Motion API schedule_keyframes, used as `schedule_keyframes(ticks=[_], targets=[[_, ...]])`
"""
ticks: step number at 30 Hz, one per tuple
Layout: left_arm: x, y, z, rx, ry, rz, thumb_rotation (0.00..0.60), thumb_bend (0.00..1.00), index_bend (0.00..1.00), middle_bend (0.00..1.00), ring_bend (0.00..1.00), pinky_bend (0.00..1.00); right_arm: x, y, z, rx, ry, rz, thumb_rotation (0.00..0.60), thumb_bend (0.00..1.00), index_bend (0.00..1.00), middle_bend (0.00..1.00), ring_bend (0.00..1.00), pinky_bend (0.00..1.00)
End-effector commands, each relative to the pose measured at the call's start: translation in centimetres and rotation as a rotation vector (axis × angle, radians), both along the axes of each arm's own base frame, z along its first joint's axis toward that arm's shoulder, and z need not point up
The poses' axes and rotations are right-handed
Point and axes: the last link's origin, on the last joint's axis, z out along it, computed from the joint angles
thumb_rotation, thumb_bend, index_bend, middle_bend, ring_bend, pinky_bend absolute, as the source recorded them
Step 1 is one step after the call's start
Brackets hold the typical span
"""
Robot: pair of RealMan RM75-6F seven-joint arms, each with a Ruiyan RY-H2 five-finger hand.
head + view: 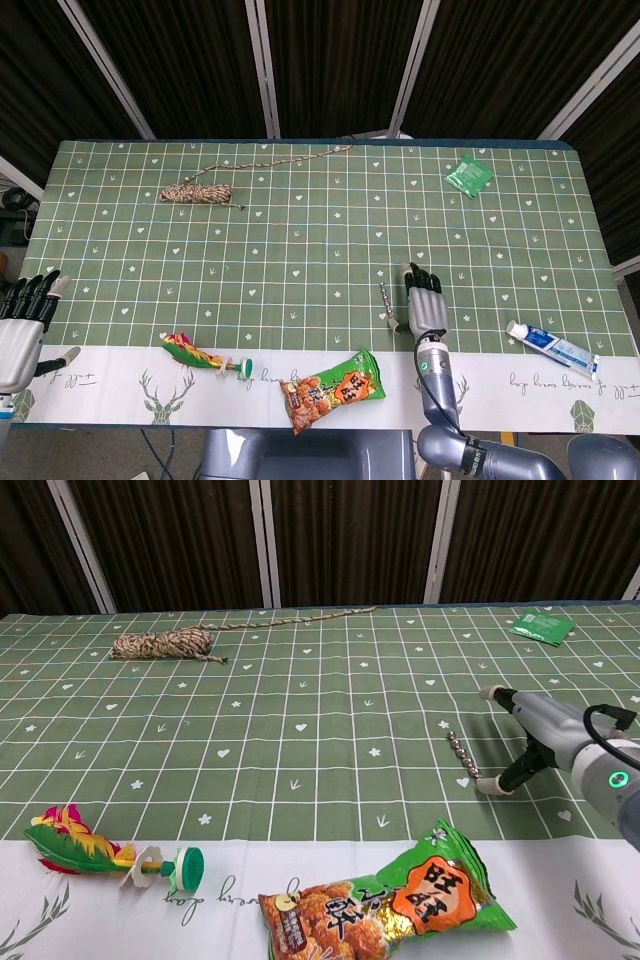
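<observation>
Right hand (pixel 545 742) spread, holding nothing; thumb tip touches the near end of the thin beaded chain (pixel 464 757), right of table centre. Risk: the thumb could nudge the chain away. Left hand (pixel 22 325) spread, far left.

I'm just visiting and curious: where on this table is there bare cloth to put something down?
The widest bare stretch is the middle of the green cloth, between the twine bundle and the right hand. The far right, between the green packet and the toothpaste tube, is bare too. The near edge is crowded: feather toy, snack bag.
</observation>
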Motion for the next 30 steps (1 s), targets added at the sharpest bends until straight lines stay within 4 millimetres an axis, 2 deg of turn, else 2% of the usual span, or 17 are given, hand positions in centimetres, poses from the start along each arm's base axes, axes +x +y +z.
schedule_keyframes(ticks=[1, 13, 30], targets=[[0.0, 0.0, 0.0, 0.0, 0.0, 0.001, 0.6, 0.06, 0.0, 0.0, 0.0, 0.0, 0.1, -0.2, -0.2, -0.003, -0.007, -0.002, 0.6, 0.13, 0.0, 0.0, 0.0, 0.0], [0.0, 0.0, 0.0, -0.001, -0.001, 0.002, 0.6, 0.05, 0.0, 0.0, 0.0, 0.0, -0.1, -0.7, -0.2, -0.012, -0.003, -0.013, 0.6, 0.13, 0.0, 0.0, 0.0, 0.0], [0.0, 0.0, 0.0, 0.0, -0.005, 0.006, 0.6, 0.05, 0.0, 0.0, 0.0, 0.0, -0.5, -2.5, -0.2, -0.041, 0.027, -0.028, 0.6, 0.13, 0.0, 0.0, 0.0, 0.0]])
